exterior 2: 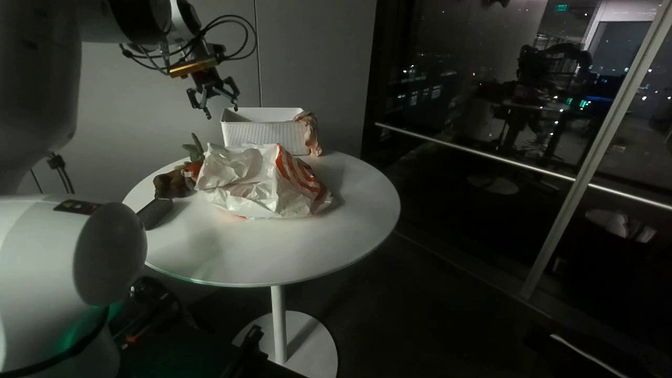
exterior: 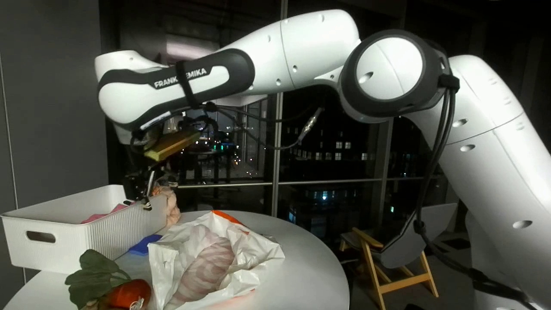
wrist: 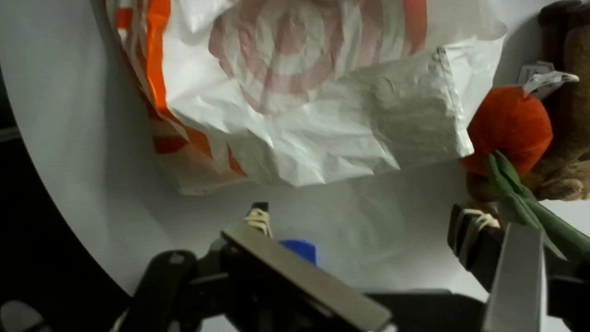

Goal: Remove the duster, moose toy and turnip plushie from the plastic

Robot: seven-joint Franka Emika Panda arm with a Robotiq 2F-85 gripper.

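The tool (exterior 2: pixel 222 111) is released — its jaws stand wide apart above the counter (exterior 2: pixel 294 247), in the upper left of the frame in an exterior view. Left of centre in that view lies the plastic (exterior 2: pixel 247 181), a crumpled white bag with orange stripes. In the wrist view, at the right of the frame, the turnip plushie (wrist: pixel 511 124) lies outside the bag, its red-orange body right at the bag's corner and its green leaves pointing to the lower right. The brown moose toy (wrist: pixel 571 106) lies beside it at the right edge, also outside the bag. At the left of the frame in an exterior view, a blue thing (exterior: pixel 146 244) lies between the bag and the white tub (exterior: pixel 125 228); a pink thing (exterior: pixel 103 216) shows inside the tub, and a peach cloth (exterior: pixel 172 209) hangs over its end. As for the duster — I cannot tell where it lies.
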